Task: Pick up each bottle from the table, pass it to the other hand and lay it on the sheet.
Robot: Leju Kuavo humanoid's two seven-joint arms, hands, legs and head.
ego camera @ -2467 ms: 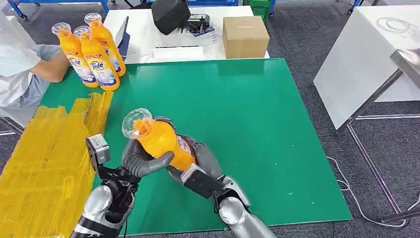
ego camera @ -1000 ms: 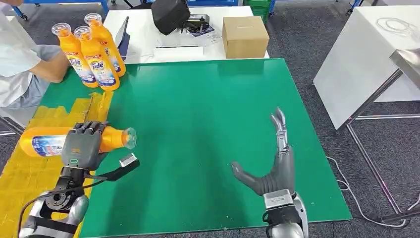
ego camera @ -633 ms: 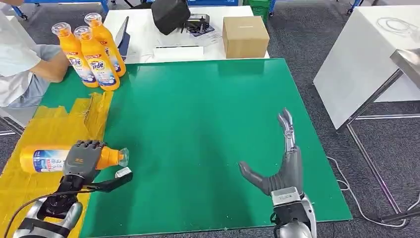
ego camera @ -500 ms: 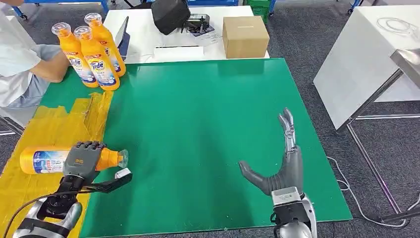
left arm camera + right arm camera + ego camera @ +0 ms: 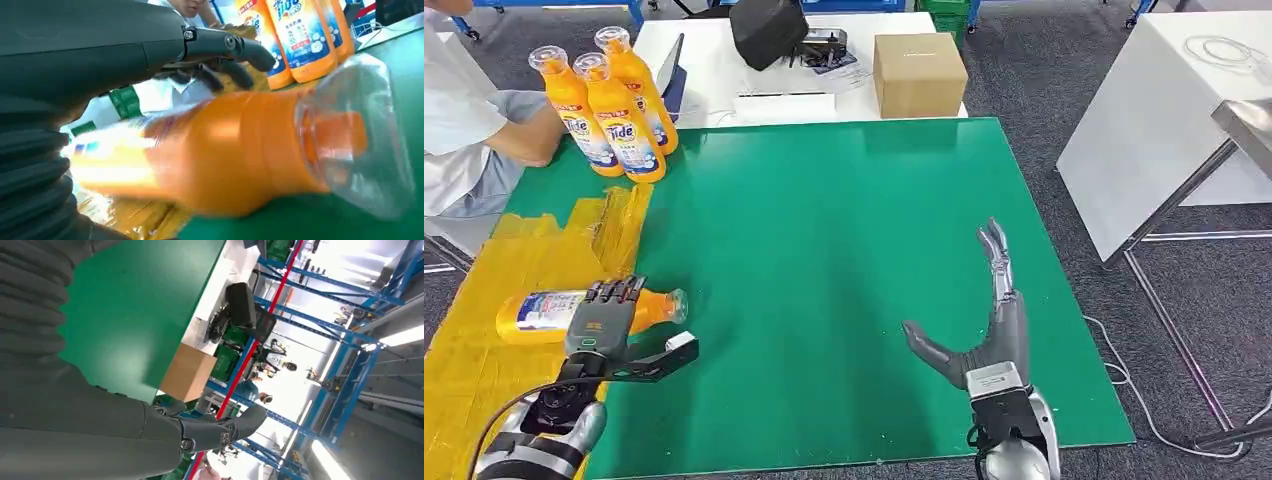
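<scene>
My left hand [image 5: 602,312] is resting over the orange bottle [image 5: 554,312], fingers draped across its neck end. In the left wrist view the fingers [image 5: 235,47] are stretching out above the bottle [image 5: 220,155] with a gap showing under them, so I cannot tell whether I'm gripping it or just covering it. The bottle is lying on its side, body on the yellow sheet [image 5: 484,330], clear cap [image 5: 678,304] sticking out over the green table [image 5: 844,240] at the sheet's edge.

My right hand [image 5: 986,335] is hovering over the right part of the table, wide open, fingers [image 5: 998,255] straight and pointing away from me, thumb out to the side, holding nothing. It's well apart from the bottle.

Three more orange bottles [image 5: 609,105] are standing upright together at the far left corner of the table, just past the sheet. A person's arm [image 5: 509,135] is resting just beside them. A cardboard box [image 5: 919,73] is sitting on the white table beyond the green one.
</scene>
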